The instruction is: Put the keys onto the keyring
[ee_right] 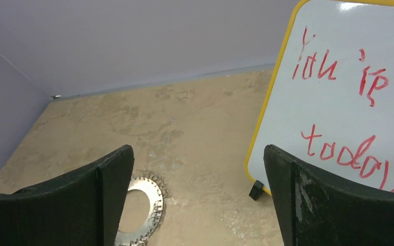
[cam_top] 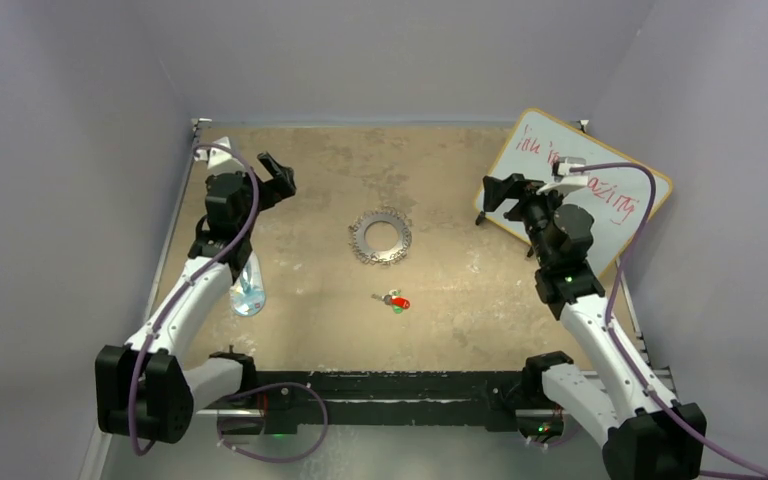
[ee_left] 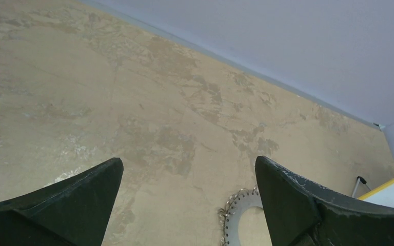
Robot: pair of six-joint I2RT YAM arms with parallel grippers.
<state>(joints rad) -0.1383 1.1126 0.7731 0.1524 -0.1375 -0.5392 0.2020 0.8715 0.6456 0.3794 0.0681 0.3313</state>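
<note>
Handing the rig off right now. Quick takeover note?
Left gripper: open, empty, above the far-left part of the table.
Right gripper: open, empty, up beside the whiteboard.
Keyring: flat on the table, mid-way between the arms, untouched.
Keys: red-headed and green-headed, lying together on the table, nearer the arm bases than the ring and clear of it.
Done: nothing; neither key is on the ring.
Left: pick up the keys and thread both on.
</note>
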